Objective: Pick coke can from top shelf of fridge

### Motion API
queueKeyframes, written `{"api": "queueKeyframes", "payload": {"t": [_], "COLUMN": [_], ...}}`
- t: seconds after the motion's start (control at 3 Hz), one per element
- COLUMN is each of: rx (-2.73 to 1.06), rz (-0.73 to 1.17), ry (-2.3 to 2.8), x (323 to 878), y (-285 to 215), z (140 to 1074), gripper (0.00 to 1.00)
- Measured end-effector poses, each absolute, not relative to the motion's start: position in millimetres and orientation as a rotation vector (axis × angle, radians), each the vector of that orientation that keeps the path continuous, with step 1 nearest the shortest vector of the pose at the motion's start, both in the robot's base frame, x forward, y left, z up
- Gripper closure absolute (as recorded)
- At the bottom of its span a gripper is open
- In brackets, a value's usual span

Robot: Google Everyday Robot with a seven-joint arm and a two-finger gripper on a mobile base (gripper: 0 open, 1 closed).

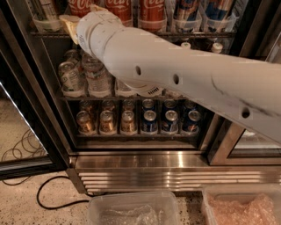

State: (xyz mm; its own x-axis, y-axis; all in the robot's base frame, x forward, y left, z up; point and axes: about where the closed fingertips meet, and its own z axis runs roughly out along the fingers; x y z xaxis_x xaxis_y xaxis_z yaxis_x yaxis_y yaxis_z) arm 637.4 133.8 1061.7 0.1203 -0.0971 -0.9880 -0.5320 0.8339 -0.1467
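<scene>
A speckled floor (26, 206) runs under the open fridge (145, 167), with a black cable (48, 200) looping before its steel slatted base. The white arm (184, 77) slants up from the right edge of the view to the left end of the top shelf (197, 32). The tan-tipped pincer (71, 24) sits at that shelf's front rail, near its left end. It is partly open, though the wrist hides most of it.

Three red cans stand in a row on the top shelf, cut off by the upper edge of the view. The left coke can (81, 5) is just behind the pincer; contact cannot be made out. Right of the red cans, blue-and-silver cans (186, 11) stand in clear cups.

On the middle rack are water bottles (72, 77), partly behind the arm. The lowest rack holds gold cans (107, 122) on the left and blue cans (169, 121) on the right. On the floor in front lie two clear tubs — one (131, 211) with crumpled film, the other (246, 206) with pinkish wrap.
</scene>
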Motion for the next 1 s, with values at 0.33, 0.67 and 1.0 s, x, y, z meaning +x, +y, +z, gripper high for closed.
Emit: {"api": "queueKeyframes", "payload": {"t": [0.33, 0.67, 1.0], "rx": [-0.539, -0.497, -0.496], "rz": [0.335, 0.324, 0.334], "ry": [1.432, 1.426, 1.425], "x": [642, 664, 669], "y": [133, 132, 135], "z": [1062, 1067, 1066], "gripper": [0.39, 0.29, 0.32]}}
